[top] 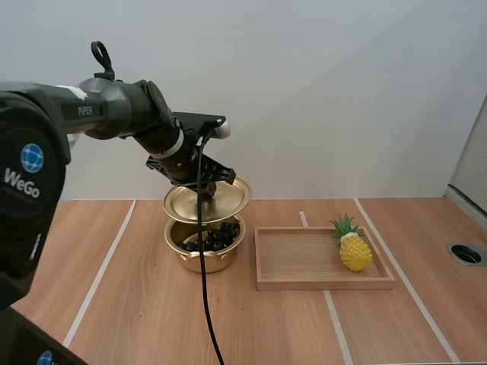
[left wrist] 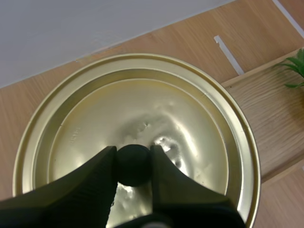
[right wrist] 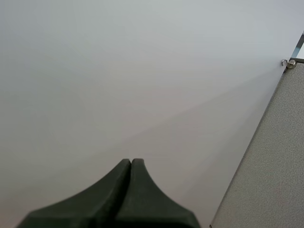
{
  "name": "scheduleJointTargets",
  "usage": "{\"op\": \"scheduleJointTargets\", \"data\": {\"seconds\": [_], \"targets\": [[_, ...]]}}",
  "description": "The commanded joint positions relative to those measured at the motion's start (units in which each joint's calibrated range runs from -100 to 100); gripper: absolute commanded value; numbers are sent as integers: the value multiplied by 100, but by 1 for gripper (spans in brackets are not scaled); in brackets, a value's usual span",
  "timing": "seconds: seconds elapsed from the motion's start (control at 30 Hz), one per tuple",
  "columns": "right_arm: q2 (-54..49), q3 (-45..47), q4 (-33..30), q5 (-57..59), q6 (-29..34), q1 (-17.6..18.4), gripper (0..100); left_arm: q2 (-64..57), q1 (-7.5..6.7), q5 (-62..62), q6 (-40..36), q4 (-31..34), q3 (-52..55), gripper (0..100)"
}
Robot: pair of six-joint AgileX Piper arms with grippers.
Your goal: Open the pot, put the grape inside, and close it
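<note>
Pinching the knob point(left wrist: 133, 166) of the lid point(left wrist: 190, 118), the left gripper point(left wrist: 133, 151) holds it above the pot point(top: 205, 261) of grapes point(top: 215, 240); right gripper point(right wrist: 131, 164) pressed together.

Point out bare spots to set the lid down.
Tray: left and middle floor bare; pineapple fills its right end. Table: open left of the pot, and along the front before pot and tray. Crowded: over the pot, where the left gripper holds the lid above the grapes.
</note>
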Motion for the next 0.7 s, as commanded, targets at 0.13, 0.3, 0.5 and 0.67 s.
{"op": "scheduleJointTargets", "data": {"seconds": [0.13,0.3,0.5,0.67], "targets": [[-76,-38,-46,36,-22,-20,0,283,-12,-96,-5,-131,110,0],[-76,-38,-46,36,-22,-20,0,530,-12,-96,-5,-122,110,0],[-76,-38,-46,36,-22,-20,0,682,-12,-359,36,-104,173,0],[-76,-38,-46,36,-22,-20,0,752,-12,-1139,98,-31,543,0]]}}
